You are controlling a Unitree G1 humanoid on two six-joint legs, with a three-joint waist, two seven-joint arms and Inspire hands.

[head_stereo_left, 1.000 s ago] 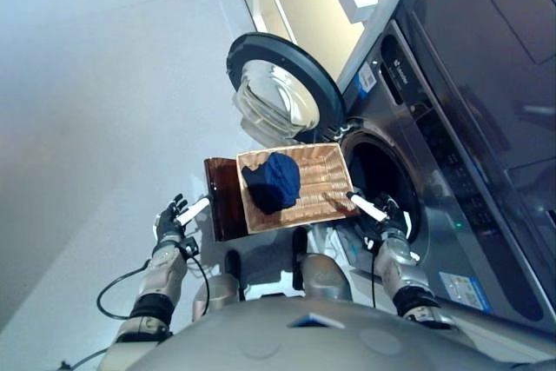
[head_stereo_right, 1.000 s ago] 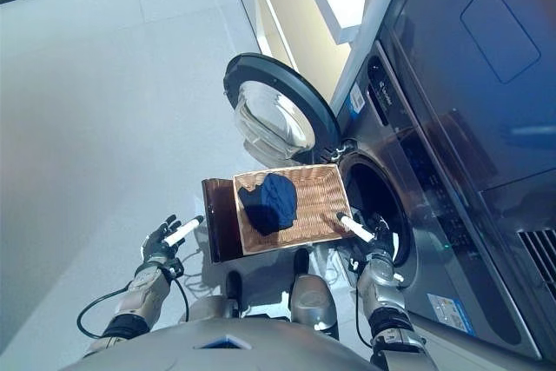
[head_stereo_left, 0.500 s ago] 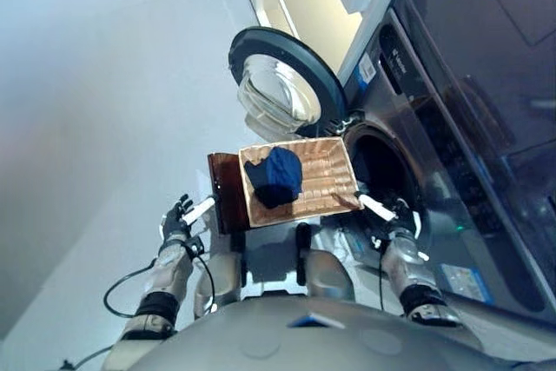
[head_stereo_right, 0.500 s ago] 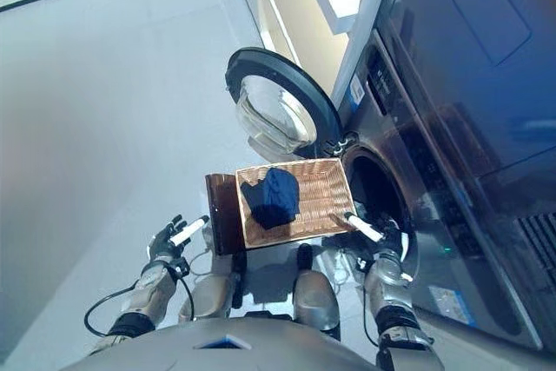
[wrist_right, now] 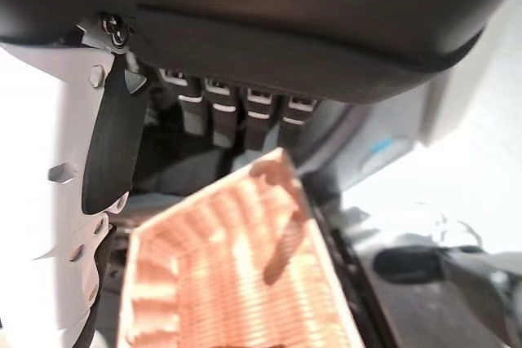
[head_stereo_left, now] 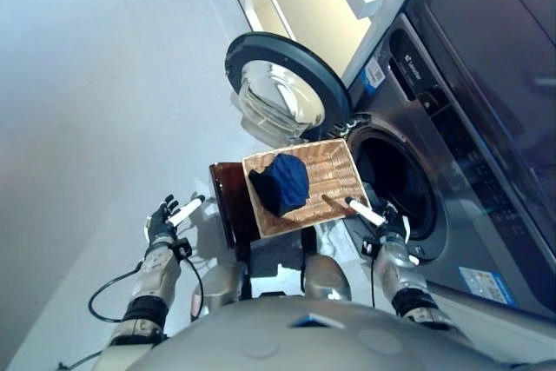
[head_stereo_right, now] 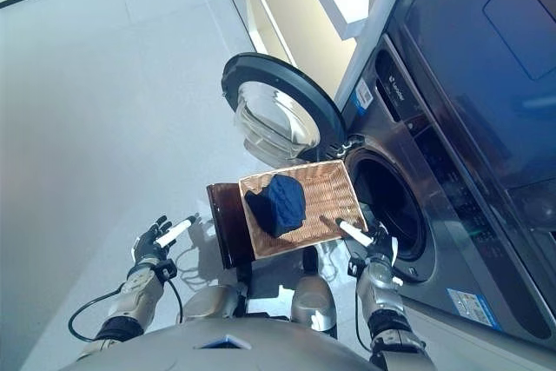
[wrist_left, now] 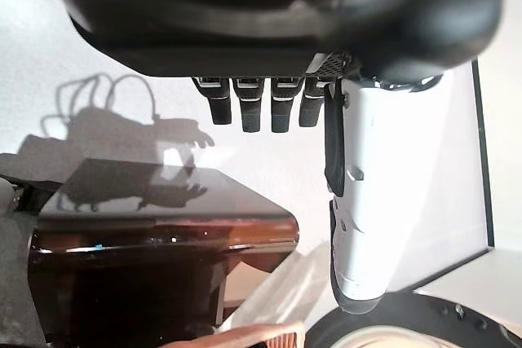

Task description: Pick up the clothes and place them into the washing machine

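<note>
Currently dark blue clothes [head_stereo_left: 282, 183] lie bunched in wicker basket [head_stereo_left: 334, 171], on left half, basket sitting on dark brown stand [head_stereo_left: 227, 197] just before washing machine [head_stereo_left: 434, 154]; round door [head_stereo_left: 278, 93] swung open, drum mouth [head_stereo_left: 395, 184] clear.

Right hand [head_stereo_left: 382, 223] near basket's right corner, fingers straight, empty. Left hand [head_stereo_left: 165, 219] well left of stand, fingers relaxed and spread, empty.

Judgement: cloth soft, light, limp; will sag and trail. Grab bunched crown, gather deep fold, not edge.
</note>
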